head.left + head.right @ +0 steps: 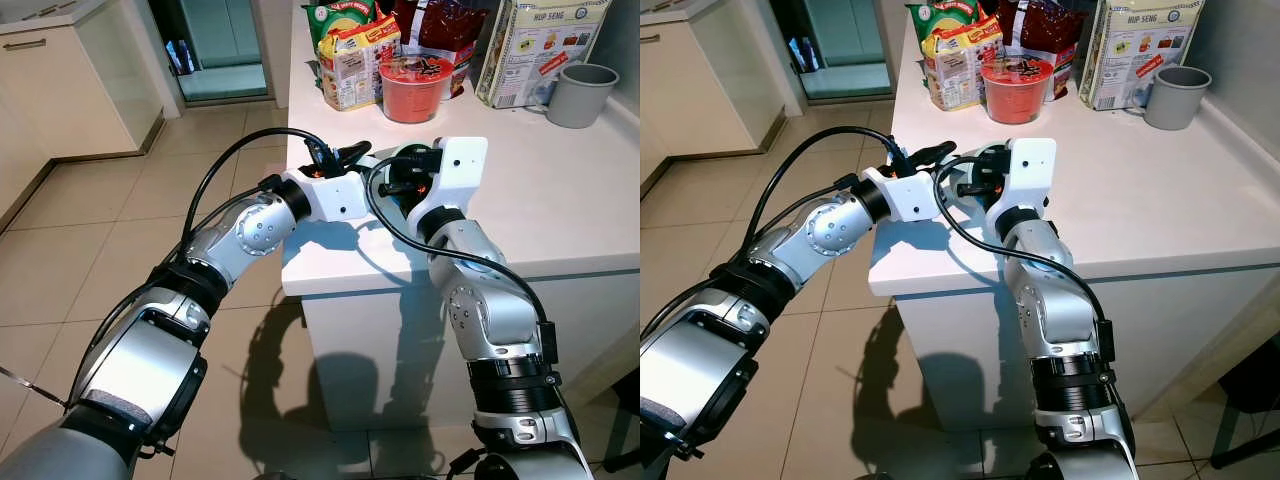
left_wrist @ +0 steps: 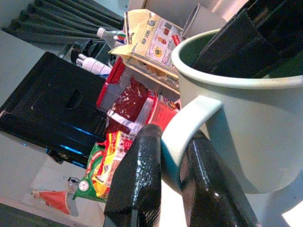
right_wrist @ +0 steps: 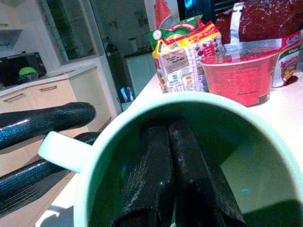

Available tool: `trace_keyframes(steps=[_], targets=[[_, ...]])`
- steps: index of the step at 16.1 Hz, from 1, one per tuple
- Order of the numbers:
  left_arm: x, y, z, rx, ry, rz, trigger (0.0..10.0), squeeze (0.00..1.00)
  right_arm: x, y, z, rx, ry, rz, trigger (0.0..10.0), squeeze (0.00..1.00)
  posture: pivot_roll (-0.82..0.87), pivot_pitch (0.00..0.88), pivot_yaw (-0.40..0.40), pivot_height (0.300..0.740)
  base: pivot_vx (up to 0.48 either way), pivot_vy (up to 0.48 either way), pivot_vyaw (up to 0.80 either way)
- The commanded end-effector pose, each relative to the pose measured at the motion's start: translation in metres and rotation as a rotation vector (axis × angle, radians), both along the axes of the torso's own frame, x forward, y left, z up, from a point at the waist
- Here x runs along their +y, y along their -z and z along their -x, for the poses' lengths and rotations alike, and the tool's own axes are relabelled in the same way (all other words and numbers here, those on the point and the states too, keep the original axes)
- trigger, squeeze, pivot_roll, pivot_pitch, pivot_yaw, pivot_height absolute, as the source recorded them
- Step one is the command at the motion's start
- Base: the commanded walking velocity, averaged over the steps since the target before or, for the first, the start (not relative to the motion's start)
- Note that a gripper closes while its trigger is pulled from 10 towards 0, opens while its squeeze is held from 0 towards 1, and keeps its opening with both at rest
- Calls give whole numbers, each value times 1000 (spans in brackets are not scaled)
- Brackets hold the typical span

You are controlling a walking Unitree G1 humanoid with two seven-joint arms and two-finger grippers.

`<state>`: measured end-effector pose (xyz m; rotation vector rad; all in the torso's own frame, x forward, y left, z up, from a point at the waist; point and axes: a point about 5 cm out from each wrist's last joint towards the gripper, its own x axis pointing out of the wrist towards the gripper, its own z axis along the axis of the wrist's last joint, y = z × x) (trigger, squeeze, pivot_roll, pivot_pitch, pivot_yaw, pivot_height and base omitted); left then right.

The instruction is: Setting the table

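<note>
The white tabletop point(image 1: 560, 190) runs from the near corner, where both silver arms meet, back to a row of groceries at its far edge, and beige floor tiles point(image 1: 120, 230) spread out to the robot's left beside pale cabinets point(image 1: 60, 70). At the far right of the tabletop stands a tall white printed bag point(image 1: 540, 50) with a grey mug point(image 1: 580, 95) just beside it. Further left are a dark red packet point(image 1: 440, 25), a yellow and white noodle pack point(image 1: 355, 65) with a green packet point(image 1: 340, 15) behind it, and a red instant noodle bowl point(image 1: 412, 88) in front of them. Held up over the front corner of the tabletop is the pale green mug point(image 2: 236, 123), largely hidden between the two wrists in the head views. The left claw point(image 2: 173, 182) reaches in from the robot's left and is clenched on the mug's handle point(image 2: 189, 123), one black finger on each side of the loop. The right claw point(image 3: 173, 175) reaches in from the side with its two fingers pressed together and dipped inside the mug, their tips low against the inner wall; it grips nothing.
</note>
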<state>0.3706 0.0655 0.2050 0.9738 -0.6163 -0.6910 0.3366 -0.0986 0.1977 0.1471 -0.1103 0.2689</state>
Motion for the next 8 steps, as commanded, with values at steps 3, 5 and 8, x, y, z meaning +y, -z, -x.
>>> trace_keyframes(steps=[3, 5, 8], targets=[[-10, -10, 2, -34, 53, -6, 0, 0, 6, -8, 0, -34, -21, -1, 0, 0, 25, 0, 121, 740, 0, 0, 0], [-10, -10, 2, -34, 53, -6, 0, 0, 6, -8, 0, -34, -21, -1, 0, 0, 25, 0, 121, 740, 0, 0, 0], [-9, -9, 1, -30, 44, -11, 0, 0, 4, -27, 7, -64, -37, 41, 10000, 0, 24, 0, 125, 740, 0, 0, 0]])
